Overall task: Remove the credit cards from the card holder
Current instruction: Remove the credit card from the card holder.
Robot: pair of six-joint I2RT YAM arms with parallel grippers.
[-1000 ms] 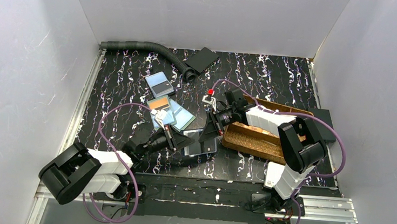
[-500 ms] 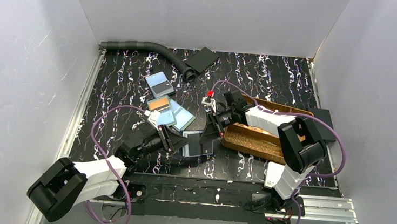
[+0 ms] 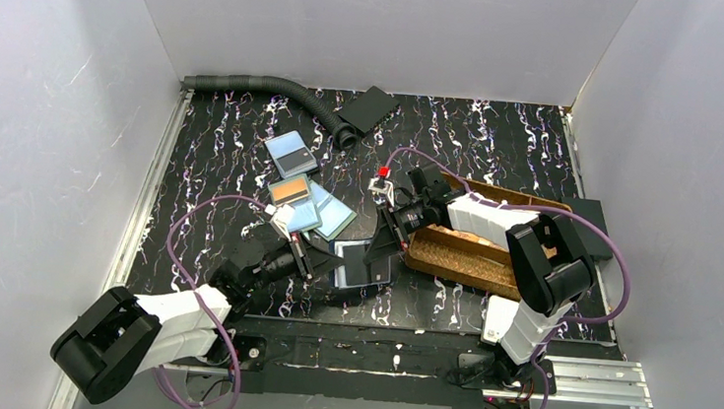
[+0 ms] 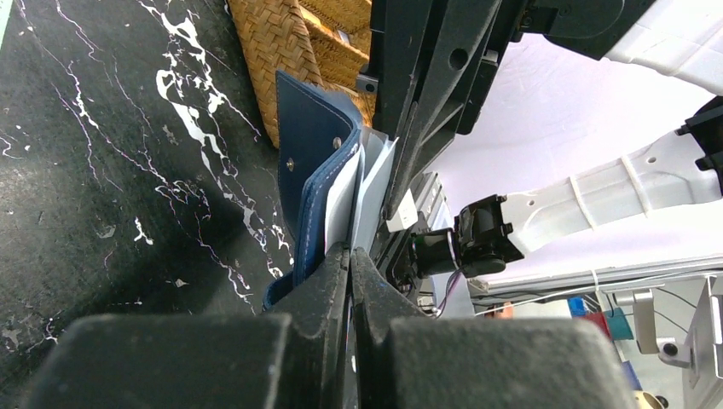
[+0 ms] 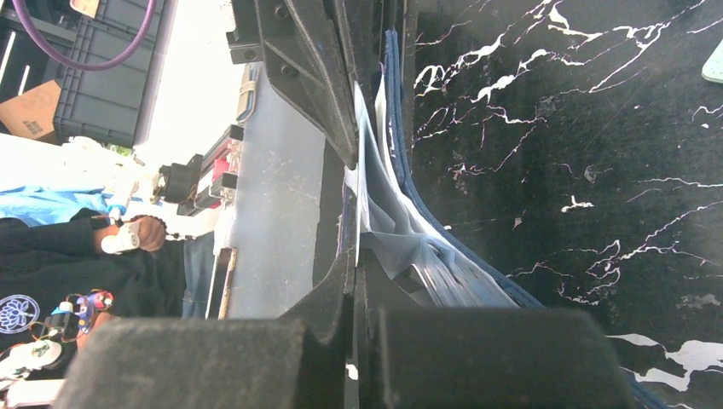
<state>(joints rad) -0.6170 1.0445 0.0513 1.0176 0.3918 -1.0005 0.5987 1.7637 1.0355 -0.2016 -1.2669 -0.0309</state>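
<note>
The dark navy card holder [image 3: 365, 263] is held open and face up above the table between both grippers, near the table's middle front. My left gripper [image 3: 322, 259] is shut on a thin pale sheet at its left edge, which looks like a card. In the left wrist view the navy cover [image 4: 303, 170] and pale pages run into the shut gripper [image 4: 351, 256]. My right gripper [image 3: 381, 249] is shut on a clear sleeve page [image 5: 401, 230] of the holder [image 5: 399, 128]; its tips [image 5: 354, 256] pinch it. Other open card holders lie behind it: blue-grey [image 3: 290, 154], orange [image 3: 289, 190], teal [image 3: 335, 218] and light blue [image 3: 302, 216].
A brown woven tray [image 3: 462, 255] lies right of the holder under the right arm; it also shows in the left wrist view [image 4: 273, 51]. A grey ribbed hose [image 3: 269, 88] and a flat black rectangle [image 3: 366, 108] lie at the back. White walls close three sides.
My left arm has drawn back to the left and toward the near edge, its gripper still shut. The holder has shifted slightly left with it. The right arm has hardly moved.
</note>
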